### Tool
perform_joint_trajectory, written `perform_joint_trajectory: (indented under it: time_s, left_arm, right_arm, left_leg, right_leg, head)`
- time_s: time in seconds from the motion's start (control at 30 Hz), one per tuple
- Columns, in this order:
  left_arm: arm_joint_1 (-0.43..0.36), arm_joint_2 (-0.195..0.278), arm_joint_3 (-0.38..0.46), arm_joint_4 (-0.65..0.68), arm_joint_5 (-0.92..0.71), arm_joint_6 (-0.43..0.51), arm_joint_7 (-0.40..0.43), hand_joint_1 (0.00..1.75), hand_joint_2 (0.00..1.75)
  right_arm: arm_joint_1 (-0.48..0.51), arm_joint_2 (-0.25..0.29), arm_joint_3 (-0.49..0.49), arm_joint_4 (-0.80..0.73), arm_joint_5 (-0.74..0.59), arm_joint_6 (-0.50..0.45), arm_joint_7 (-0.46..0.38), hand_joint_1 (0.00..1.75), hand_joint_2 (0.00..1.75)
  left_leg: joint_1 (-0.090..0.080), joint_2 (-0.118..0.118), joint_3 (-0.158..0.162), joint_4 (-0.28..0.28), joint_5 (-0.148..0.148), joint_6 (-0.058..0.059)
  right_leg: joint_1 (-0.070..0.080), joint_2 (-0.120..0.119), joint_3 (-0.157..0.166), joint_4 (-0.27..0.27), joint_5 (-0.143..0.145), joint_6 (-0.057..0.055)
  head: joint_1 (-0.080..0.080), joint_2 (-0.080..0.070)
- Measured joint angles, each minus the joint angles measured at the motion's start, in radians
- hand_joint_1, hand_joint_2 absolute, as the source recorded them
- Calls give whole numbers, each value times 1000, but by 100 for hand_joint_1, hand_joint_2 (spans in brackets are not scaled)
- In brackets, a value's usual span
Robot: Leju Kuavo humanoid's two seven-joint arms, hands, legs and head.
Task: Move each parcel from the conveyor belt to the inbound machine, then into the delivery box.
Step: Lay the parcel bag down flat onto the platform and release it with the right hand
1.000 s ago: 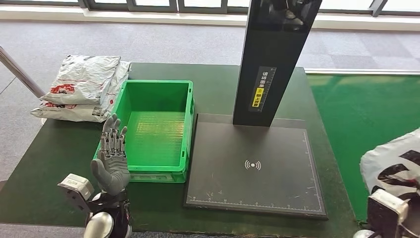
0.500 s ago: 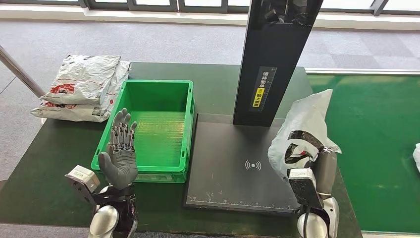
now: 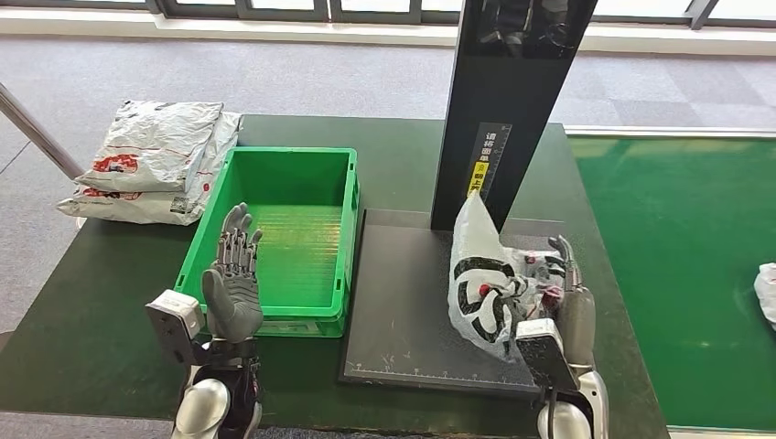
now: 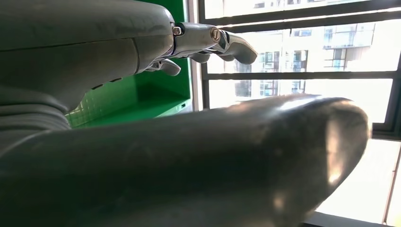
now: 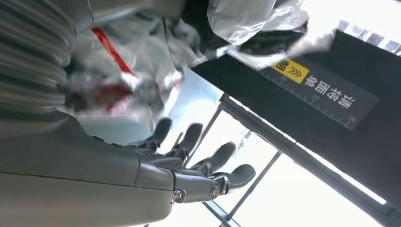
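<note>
A white parcel with black and red print (image 3: 490, 285) stands on the black plate of the inbound machine (image 3: 407, 311), just in front of its dark tower (image 3: 512, 101). My right hand (image 3: 569, 297) is open at the parcel's right side, fingers pointing up along it. In the right wrist view the parcel (image 5: 142, 52) is beside the palm above the stretched fingers (image 5: 203, 163). My left hand (image 3: 234, 274) is raised and open in front of the green delivery box (image 3: 284, 238), near its front left corner, holding nothing. The left wrist view has that hand (image 4: 189, 156) close up beside the box wall (image 4: 142, 99).
Two white parcels (image 3: 156, 160) are piled on the table's far left, beside the box. Another white parcel (image 3: 767, 293) lies on the green conveyor belt (image 3: 677, 256) at the right edge. A grey pole (image 3: 37, 133) slants in at the far left.
My right hand has carried the parcel left from the conveyor side and lowered it onto the machine's plate. My left hand has drifted slightly right, staying open.
</note>
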Motion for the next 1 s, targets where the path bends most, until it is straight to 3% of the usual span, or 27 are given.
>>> perform_joint_trajectory:
  time_s: [0.77,1.0]
  left_arm:
    - [20,2,-41,16,-67,96,15,0,0]
    - [33,1,-53,25,-78,117,15,0,0]
  right_arm:
    - [5,22,0,78,-10,-32,-11,0,175]
    - [5,23,-15,100,64,-150,100,0,175]
  left_leg:
    - [0,0,0,0,0,0]
    - [0,0,0,0,-1,0]
  right_leg:
    - [0,0,0,0,0,0]
    - [0,0,0,0,0,0]
  head:
    - [0,0]
    - [0,0]
